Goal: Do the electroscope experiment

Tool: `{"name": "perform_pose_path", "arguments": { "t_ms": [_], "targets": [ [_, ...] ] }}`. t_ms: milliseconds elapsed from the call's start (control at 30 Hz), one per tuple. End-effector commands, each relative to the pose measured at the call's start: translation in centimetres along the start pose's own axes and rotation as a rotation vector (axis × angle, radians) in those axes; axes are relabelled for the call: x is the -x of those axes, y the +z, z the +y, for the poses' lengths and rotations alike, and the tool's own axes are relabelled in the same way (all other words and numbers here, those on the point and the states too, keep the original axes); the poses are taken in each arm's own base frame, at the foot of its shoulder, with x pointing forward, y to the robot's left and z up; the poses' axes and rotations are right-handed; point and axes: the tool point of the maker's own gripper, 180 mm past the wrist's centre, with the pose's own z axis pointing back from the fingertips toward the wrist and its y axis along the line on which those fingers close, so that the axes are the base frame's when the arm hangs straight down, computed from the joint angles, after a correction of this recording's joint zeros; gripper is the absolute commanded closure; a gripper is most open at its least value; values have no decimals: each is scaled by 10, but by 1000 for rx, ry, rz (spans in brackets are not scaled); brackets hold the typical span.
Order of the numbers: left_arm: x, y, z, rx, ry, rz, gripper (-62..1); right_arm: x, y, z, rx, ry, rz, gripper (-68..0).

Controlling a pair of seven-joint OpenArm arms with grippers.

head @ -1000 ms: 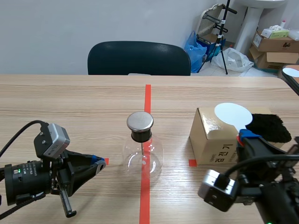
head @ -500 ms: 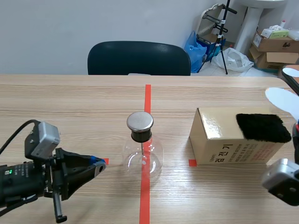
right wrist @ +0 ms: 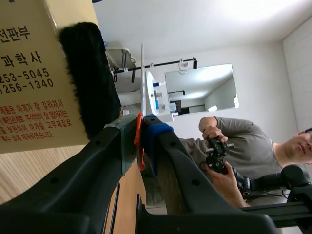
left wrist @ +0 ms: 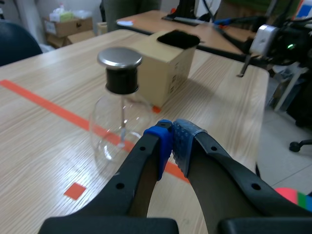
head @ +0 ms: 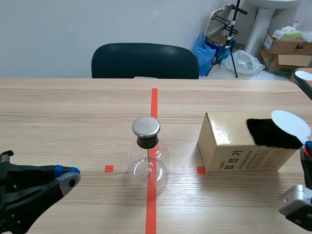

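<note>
Glass electroscope (head: 148, 158) standing upright in the middle of the table (head: 73, 112), right on the red tape line. Shiny round metal cap on top, on a black stopper. To its right and a bit apart, a brown cardboard box (head: 229, 148) with a black fur pad (head: 265, 132) lying on top.

Left gripper (left wrist: 171, 140) low over the near left of the table, pointing at the electroscope, well apart from it. Fingers squeezed tight together, nothing in between.

Right gripper (right wrist: 141, 127) at the right end of the box, fingers closed on the orange handle of a white disc (head: 291, 124). Disc held flat just beside the fur; touching or not, cannot tell.

Dark chair (head: 145, 61) behind the table.
</note>
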Motion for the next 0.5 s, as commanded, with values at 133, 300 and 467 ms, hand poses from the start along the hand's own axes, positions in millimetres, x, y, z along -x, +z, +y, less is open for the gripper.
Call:
{"name": "perform_pose_path", "arguments": {
  "t_ms": [133,300,467],
  "targets": [
    [-33,4,-24,39,-48,-80,-31,1,-9,-2,31,69,-20,-11],
    [-43,4,-32,63,-68,-84,-32,1,-7,11,-13,91,-22,-11],
    [-41,4,-33,75,-76,-66,-298,4,-1,24,-64,113,-12,-11]
  ]
}}
